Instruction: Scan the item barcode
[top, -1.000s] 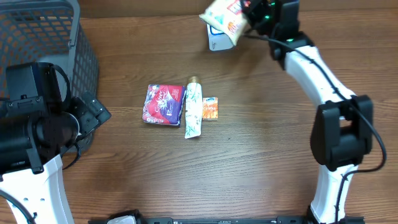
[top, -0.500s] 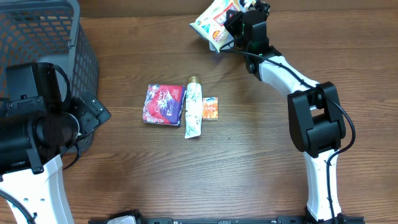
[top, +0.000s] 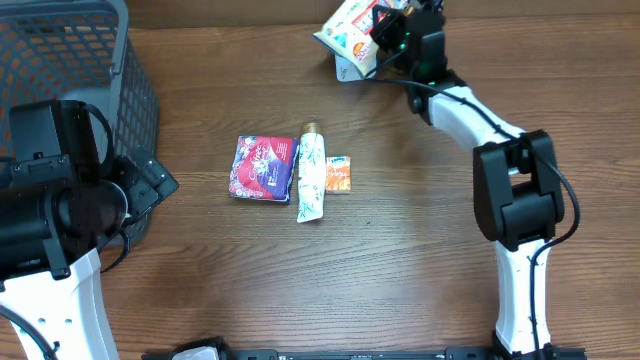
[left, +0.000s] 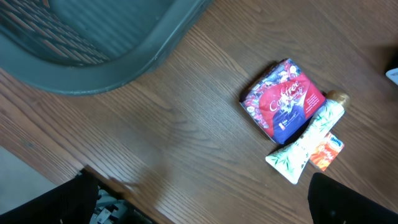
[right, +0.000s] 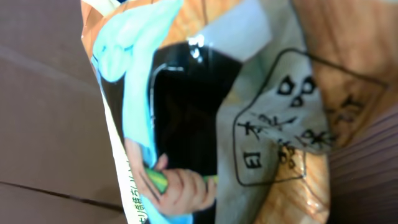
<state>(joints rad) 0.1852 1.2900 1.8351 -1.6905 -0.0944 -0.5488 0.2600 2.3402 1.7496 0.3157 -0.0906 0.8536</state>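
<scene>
One snack packet (top: 350, 25), grasped by right hand (top: 385, 32), left hand (top: 155, 185) released, beside grey basket (top: 60, 60)

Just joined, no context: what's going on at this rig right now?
The right gripper is shut on a snack bag, held up at the table's far edge. The left gripper hangs open and empty beside the grey basket. A red packet, a tube and an orange sachet lie mid-table.

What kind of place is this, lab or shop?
Probably a lab bench staged as a shop checkout: a wooden table with a grey basket, a red packet and a tube lying loose, and the right gripper holding up a snack bag.
</scene>
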